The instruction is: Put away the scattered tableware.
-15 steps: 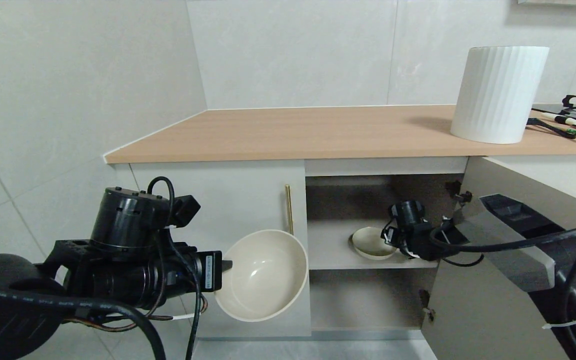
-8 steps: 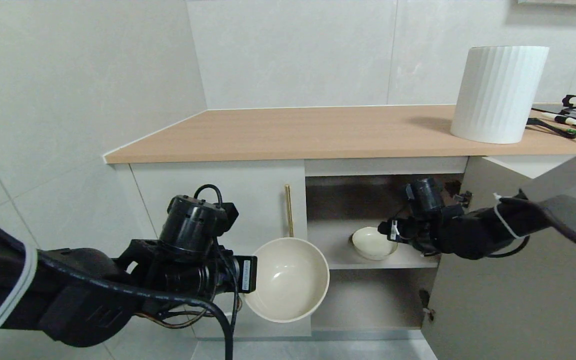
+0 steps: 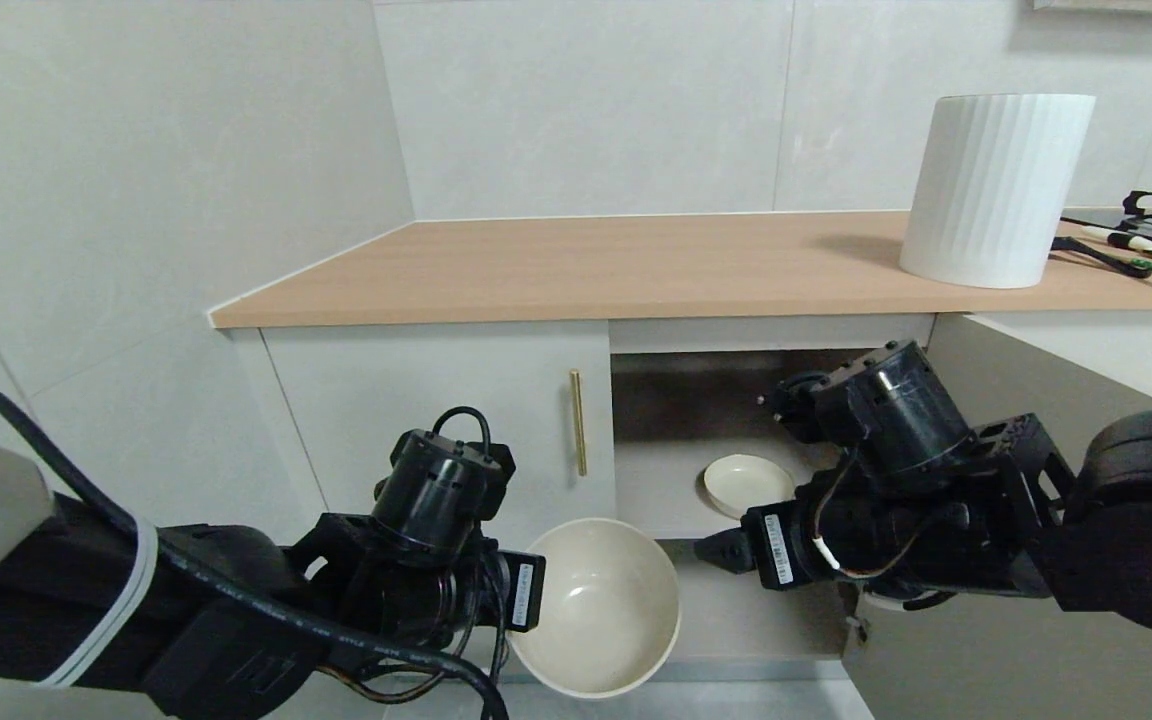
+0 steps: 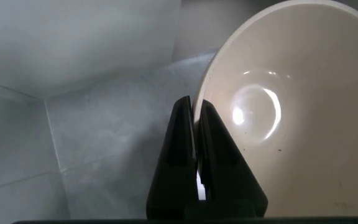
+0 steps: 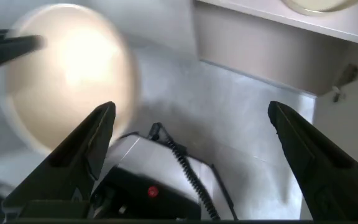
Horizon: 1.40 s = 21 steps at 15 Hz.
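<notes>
my left gripper [image 3: 528, 592], clamped on rim of large cream ceramic bowl [image 3: 598, 605], swung toward open cupboard [image 3: 706, 395]; bowl now 6 o'clock, not shelved. right gripper [image 5: 190, 113] backed out, spread wide; small cream dish [image 3: 748, 484] sits on shelf [image 3: 661, 503], bowl's 1 o'clock. rim pinch clear in left wrist view, hidden from head.

A tall white ribbed container [image 3: 996, 190] stands on the wooden countertop [image 3: 586, 265], near its right end, before pale wall tiles [image 3: 586, 100]

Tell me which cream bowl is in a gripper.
The larger bowl: the left gripper pinches its rim. The smaller bowl sits free on the cupboard shelf.
</notes>
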### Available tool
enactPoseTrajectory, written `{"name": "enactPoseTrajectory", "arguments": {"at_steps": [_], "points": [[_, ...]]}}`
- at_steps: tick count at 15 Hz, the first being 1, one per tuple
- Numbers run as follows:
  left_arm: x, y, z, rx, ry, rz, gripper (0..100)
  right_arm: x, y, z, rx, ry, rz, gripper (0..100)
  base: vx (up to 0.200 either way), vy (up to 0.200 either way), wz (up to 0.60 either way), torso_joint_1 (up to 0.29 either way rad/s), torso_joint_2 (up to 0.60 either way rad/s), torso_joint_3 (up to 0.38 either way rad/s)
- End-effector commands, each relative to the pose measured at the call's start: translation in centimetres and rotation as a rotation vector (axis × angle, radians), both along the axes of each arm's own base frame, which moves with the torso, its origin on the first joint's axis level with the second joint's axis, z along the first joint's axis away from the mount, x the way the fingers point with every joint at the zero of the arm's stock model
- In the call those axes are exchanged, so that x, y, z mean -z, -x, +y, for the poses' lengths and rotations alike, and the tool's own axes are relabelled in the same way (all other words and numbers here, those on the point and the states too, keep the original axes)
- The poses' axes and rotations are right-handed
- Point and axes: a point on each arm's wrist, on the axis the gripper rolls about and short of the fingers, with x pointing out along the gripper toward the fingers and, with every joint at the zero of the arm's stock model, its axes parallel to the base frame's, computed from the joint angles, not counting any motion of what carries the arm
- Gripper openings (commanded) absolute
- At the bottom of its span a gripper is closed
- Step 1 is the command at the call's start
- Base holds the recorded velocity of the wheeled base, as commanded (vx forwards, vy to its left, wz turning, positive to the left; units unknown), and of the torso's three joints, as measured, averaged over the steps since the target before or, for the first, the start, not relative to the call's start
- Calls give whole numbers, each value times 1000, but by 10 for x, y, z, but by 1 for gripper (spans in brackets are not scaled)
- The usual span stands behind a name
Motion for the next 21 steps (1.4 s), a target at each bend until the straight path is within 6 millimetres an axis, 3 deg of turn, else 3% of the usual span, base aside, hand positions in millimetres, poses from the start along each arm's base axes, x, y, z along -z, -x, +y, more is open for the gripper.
{"name": "enactPoseTrajectory", "arguments": {"at_steps": [1,7,12,13,21], "points": [[0,5,-3,11,-3,-6,0,3,7,9,-37,10,11,100,0,0,0,0,0,0],[-4,13,-9,25,-4,-34,0,38,-3,26,-42,86,80,100,0,0,0,0,0,0],[-7,18,-12,40,1,-40,0,46,-7,30,-24,93,79,100,0,0,0,0,0,0],[-7,18,-12,41,1,-40,0,46,-8,30,-22,92,80,0,0,0,0,0,0,0],[-8,20,-12,44,3,-43,0,47,-6,31,-27,90,77,0,0,0,0,0,0,0]]}}
